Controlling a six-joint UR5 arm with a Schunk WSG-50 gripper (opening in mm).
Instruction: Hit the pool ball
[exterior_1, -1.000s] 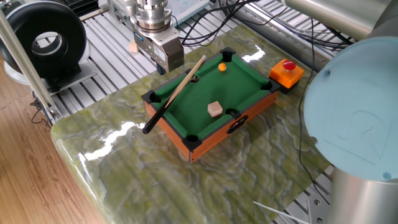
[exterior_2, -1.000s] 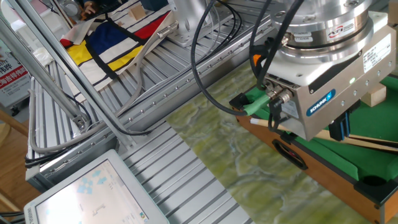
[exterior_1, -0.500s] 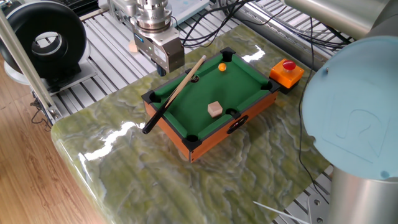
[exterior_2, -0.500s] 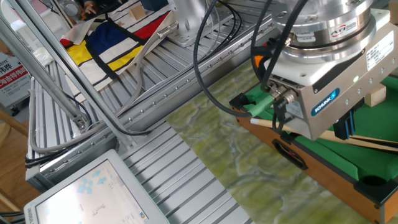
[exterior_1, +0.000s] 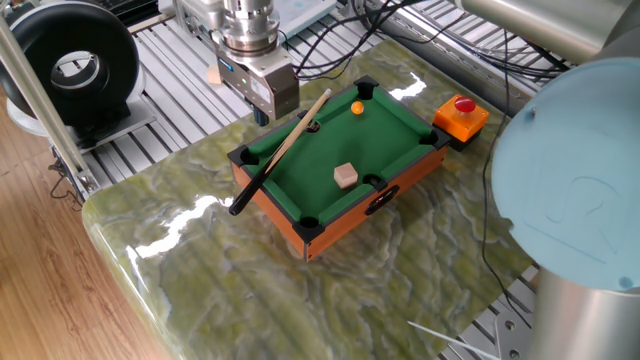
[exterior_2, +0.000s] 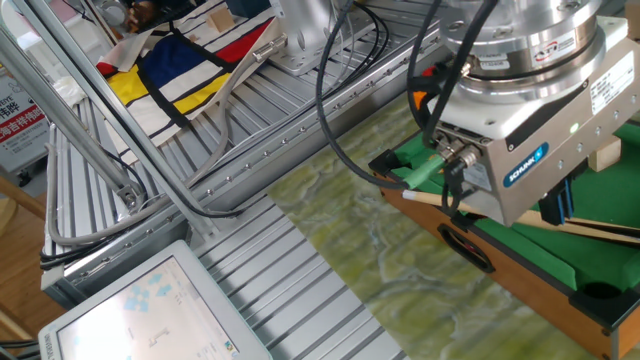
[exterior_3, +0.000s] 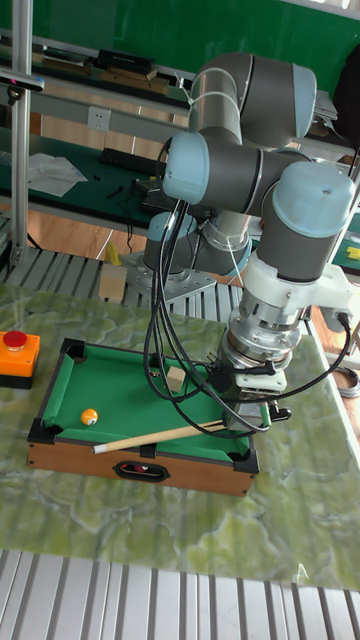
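Hovering over the cue stick (exterior_1: 283, 146)'s butt end, the hand (exterior_1: 262, 105) has an unreadable grip; pool ball (exterior_1: 357, 107) sits apart.

Counted on the marble table (exterior_1: 300, 290): 1 toy pool table (exterior_1: 385, 125), 1 orange ball (exterior_1: 357, 107), 1 wooden cube (exterior_1: 346, 176), 1 cue stick (exterior_1: 285, 145). Also 1 red button box (exterior_1: 461, 115) and 1 gripper (exterior_1: 268, 110).

Robotics lab: aluminium-profile workbench (exterior_1: 140, 150).
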